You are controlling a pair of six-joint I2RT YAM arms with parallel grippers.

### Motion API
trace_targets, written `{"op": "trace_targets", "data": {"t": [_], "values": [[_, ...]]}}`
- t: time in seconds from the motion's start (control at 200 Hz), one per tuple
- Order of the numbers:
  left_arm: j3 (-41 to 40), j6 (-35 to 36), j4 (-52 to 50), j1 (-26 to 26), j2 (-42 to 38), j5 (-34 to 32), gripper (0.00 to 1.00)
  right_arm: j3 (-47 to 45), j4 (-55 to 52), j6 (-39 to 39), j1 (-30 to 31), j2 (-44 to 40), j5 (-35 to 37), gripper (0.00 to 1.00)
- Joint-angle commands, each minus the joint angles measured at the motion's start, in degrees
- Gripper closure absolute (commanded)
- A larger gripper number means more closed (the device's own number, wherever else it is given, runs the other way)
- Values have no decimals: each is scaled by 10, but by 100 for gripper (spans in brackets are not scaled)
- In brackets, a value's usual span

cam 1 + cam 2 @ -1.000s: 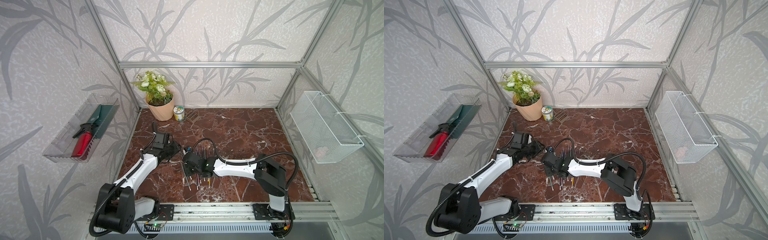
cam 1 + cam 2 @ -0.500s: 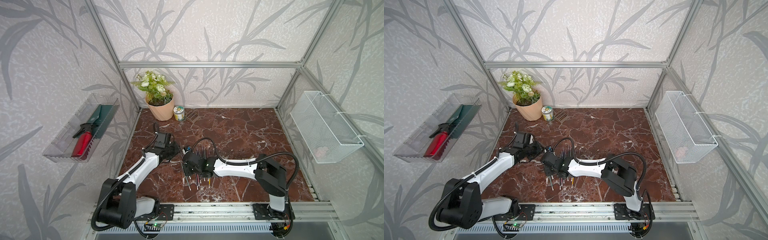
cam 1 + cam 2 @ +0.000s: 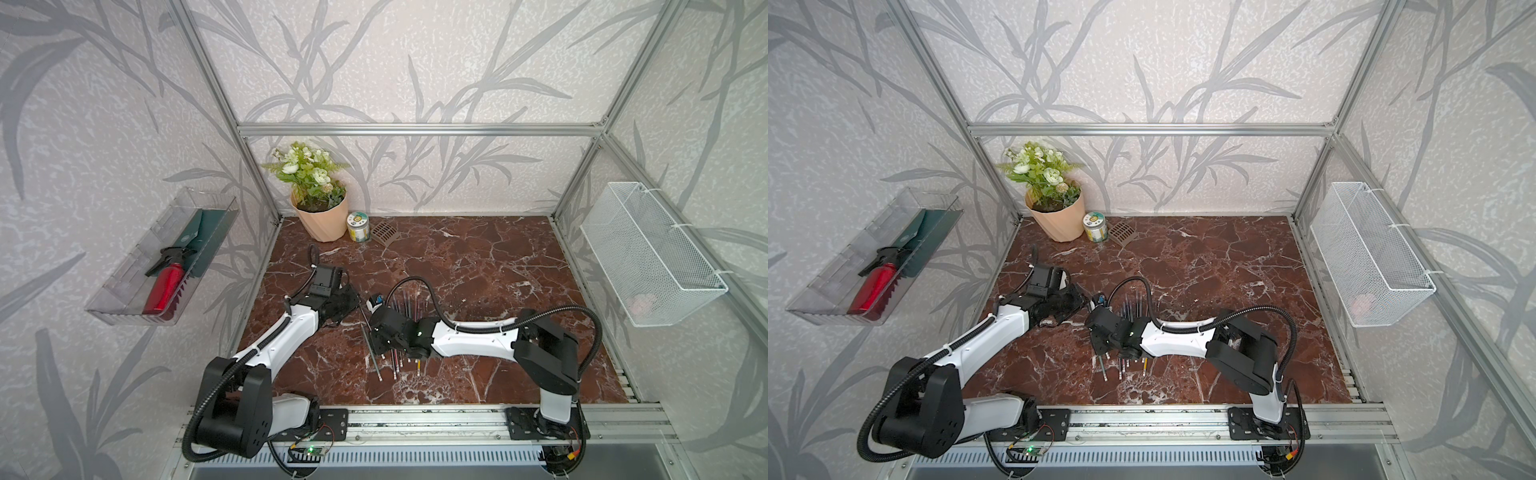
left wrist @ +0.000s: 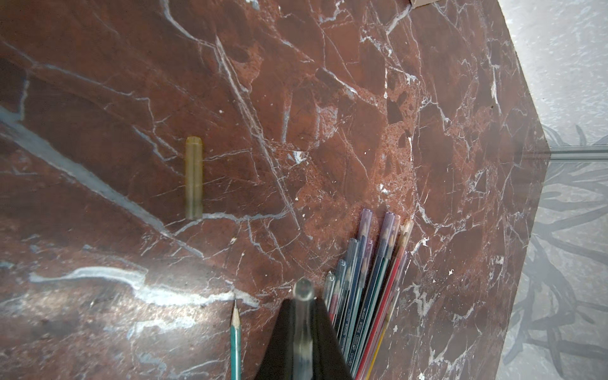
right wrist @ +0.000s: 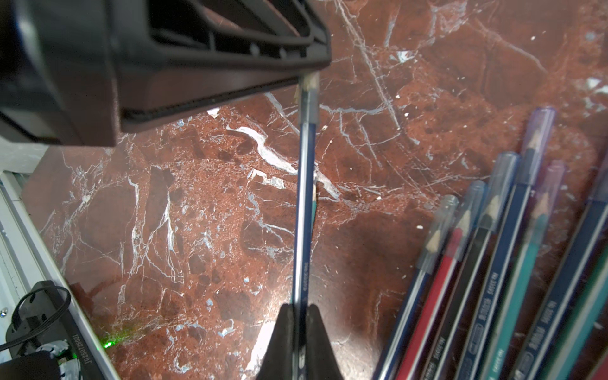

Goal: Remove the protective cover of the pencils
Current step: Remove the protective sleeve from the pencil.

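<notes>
Two arms are meeting low over the marble floor (image 4: 131,98), mid-table and a bit toward the left side. The right gripper (image 5: 297,339) is clamping a dark blue pencil (image 5: 304,204) by its shaft, with the fingers pressed tight on both sides. The left gripper (image 4: 302,332) is pinching the clear cap (image 4: 302,296) at that pencil's sharpened end, its jaws closed on it. In the right wrist view the cap is sitting over the tip, with the point showing through the plastic. The rest of the pencils (image 5: 493,263) are lying fanned on the floor just beside the held one, with blue, red, black and teal shafts, most wearing clear or purplish caps. In both top views they are sticking out from under the right wrist (image 3: 393,368) (image 3: 1120,370), pale eraser ends pointing toward the front rail. One teal pencil (image 4: 235,335) is lying bare-tipped next to the left fingers. A yellow cap (image 4: 193,177) is lying loose on the marble, well apart from the bundle. A flower pot (image 3: 324,220) is standing in the far left corner.
</notes>
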Motion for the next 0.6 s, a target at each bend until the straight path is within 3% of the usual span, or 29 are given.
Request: {"op": "trace_targets", "data": {"t": [0.0,0.595], "values": [[19,4,7,-1,6,-12,93,-14,21,-22,16,-29,-22,99],[48,-6,2,-1,30,-49,96,-85,53,-5,30,-65,1,99]]}}
